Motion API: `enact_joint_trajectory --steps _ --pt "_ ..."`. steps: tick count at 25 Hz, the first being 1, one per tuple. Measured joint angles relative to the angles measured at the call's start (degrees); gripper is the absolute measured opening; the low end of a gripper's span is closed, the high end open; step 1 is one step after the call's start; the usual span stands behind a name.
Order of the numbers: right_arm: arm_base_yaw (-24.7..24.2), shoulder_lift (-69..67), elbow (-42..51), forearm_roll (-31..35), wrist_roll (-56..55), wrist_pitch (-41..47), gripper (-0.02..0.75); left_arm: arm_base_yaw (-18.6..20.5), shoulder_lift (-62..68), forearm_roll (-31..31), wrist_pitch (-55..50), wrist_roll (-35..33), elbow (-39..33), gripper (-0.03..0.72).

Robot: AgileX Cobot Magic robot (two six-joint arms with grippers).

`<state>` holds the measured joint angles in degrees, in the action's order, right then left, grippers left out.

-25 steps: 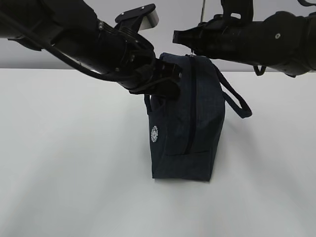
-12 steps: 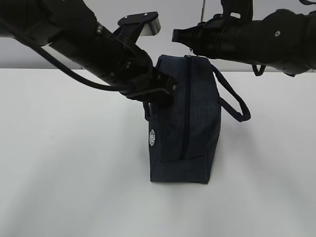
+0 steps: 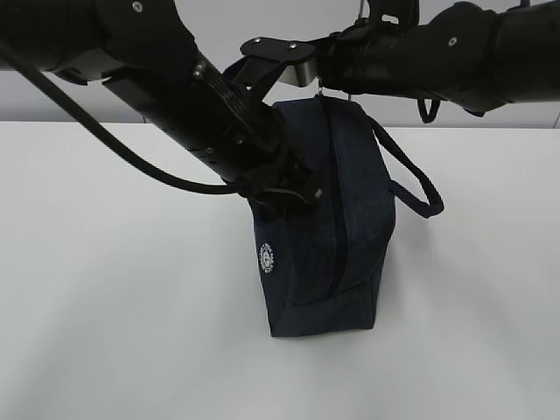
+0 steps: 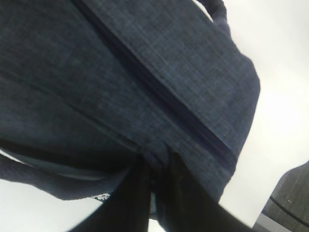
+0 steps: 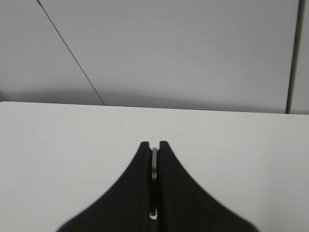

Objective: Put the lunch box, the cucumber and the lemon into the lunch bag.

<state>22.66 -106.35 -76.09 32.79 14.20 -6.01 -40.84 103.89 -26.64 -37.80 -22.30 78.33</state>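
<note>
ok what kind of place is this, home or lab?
Looks like a lab test bench, not a home: a bare white table, a plain grey wall behind it, and only the lunch bag set out between two black robot arms.

No legible text is seen anywhere. A small round white emblem (image 3: 267, 257) is printed on the lunch bag (image 3: 337, 219), but its lettering cannot be read.

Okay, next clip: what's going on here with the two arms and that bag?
Both arms are holding the navy lunch bag, which stands on the white table. The left gripper is pinched on fabric at the bag's side. The right gripper is shut on the silver ring pull at the top. The zipper looks closed; no food or lunch box is in view.
</note>
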Motion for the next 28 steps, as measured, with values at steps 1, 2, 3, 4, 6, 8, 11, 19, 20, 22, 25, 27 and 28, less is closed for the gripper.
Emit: enact_joint_trajectory --steps 1,2,3,4,6,8,11,19,20,22,25,27,28 --pt "-0.21 -0.58 -0.61 0.0 0.0 0.25 0.0 -0.13 0.0 0.35 0.01 0.0 0.0 0.022" --pt "-0.45 -1.1 -1.42 0.0 0.0 1.09 0.0 -0.23 0.0 0.64 0.01 0.0 0.0 0.022" --pt "-0.81 -1.55 -2.26 0.23 0.0 1.89 0.0 -0.23 0.0 0.77 0.01 0.0 0.0 0.021" --pt "-1.29 -2.3 -3.13 0.32 0.0 2.57 0.0 -0.26 -0.12 0.88 0.01 0.0 0.0 0.021" --pt "-2.17 -3.75 -4.73 0.36 0.0 4.35 0.0 -0.26 -0.64 1.43 -0.25 0.0 0.0 0.021" --pt "-2.71 -5.46 -6.46 0.36 0.0 5.12 0.0 -0.26 -1.17 1.96 -1.3 0.0 0.0 0.021" --pt "-2.95 -7.78 -9.62 0.45 0.0 7.19 0.0 -0.26 -1.7 3.29 -3.11 0.0 0.0 0.021" --pt "-4.74 -14.24 -16.79 2.21 0.0 13.8 0.0 -0.26 -1.83 5.49 -5.08 0.0 0.0 0.021" --pt "-5.33 -14.6 -17.07 2.89 0.0 14.65 0.0 -0.26 -1.83 5.71 -5.38 0.0 0.0 0.021" --pt "-6.31 -14.82 -17.2 3.37 0.0 15.56 0.0 -0.26 -2.06 6.53 -6.08 0.0 0.0 0.02" --pt "-7.98 -14.94 -17.2 3.84 -0.12 17.47 0.0 -0.26 -2.12 6.91 -6.13 0.0 0.11 0.02" --pt "-8.86 -15.06 -17.2 4.08 -0.12 19.24 0.0 -0.26 -2.12 6.91 -6.19 0.0 0.11 0.02" --pt "-9.12 -15.06 -17.28 4.08 -0.12 19.86 0.0 -0.26 -2.12 6.91 -6.27 0.0 0.11 0.02"
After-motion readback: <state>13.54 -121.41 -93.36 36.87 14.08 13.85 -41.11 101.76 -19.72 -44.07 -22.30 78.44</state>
